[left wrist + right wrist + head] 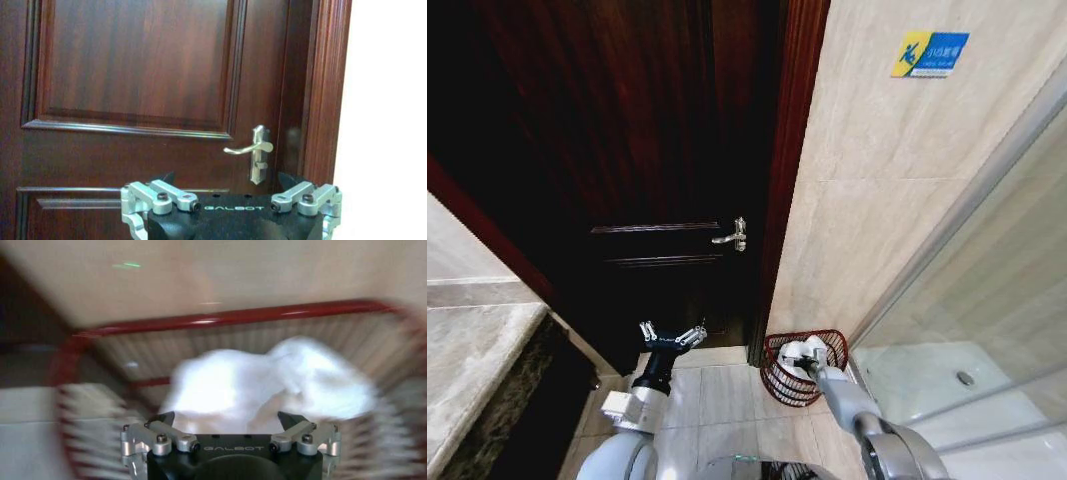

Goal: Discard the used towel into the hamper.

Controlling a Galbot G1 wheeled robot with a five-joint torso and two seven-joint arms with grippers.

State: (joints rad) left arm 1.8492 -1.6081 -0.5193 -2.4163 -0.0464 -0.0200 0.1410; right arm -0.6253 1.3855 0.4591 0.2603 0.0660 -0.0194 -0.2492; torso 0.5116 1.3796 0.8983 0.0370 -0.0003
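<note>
Right wrist view looks straight down into the hamper (220, 317), whose red rim curves around a crumpled white towel (267, 385) lying inside the ribbed wire wall. The right gripper (227, 417) hangs just above that towel with its two fingers spread wide, one at each side, and nothing clamped between them; whether the fingertips brush the cloth cannot be told through the blur.

From the head view, the hamper (779, 380) stands on the tiled floor in the corner between the dark wooden door (627, 150) and the beige tiled wall (877, 200), just beside the glass shower partition (987, 300). The right gripper (805, 352) sits over the basket's mouth, with the towel (795, 368) pale beneath it.

The left gripper (672, 335) is held up in front of the door, well apart from the hamper, fingers splayed and empty. Its wrist view faces the door handle (253, 147).
</note>
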